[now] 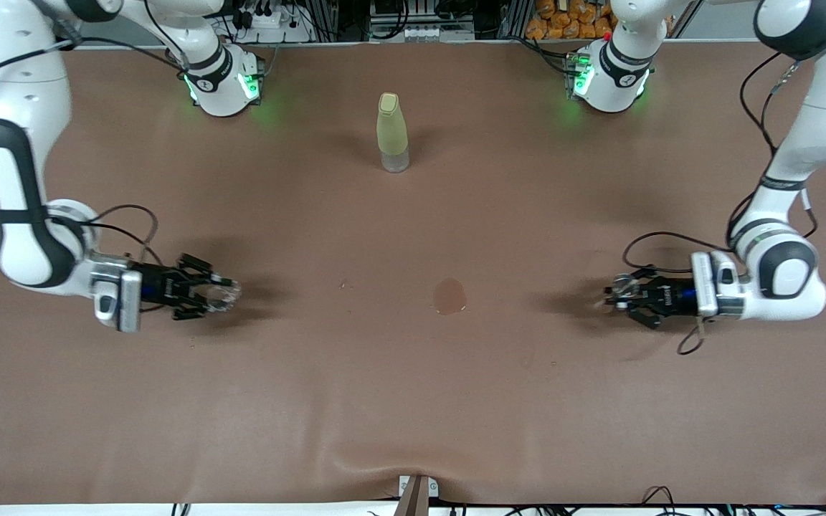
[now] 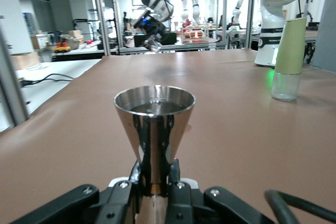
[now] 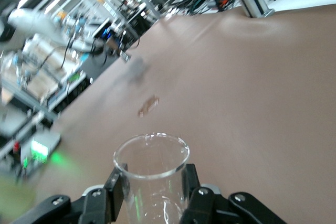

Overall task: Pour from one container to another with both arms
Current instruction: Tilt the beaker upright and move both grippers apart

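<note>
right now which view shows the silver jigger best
The left wrist view: the silver jigger fills the middle, upright, with the left gripper shut on its waist, its round rim plain. The front view shows it only as a small glint at that gripper, toward the left arm's end of the table. The right wrist view shows it small and far off, at the upper left.

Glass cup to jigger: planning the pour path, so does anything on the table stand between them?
Nothing visible does. The glass cup and jigger are held apart; between them lies only a flat stain. The bottle stands farther from the camera.
</note>
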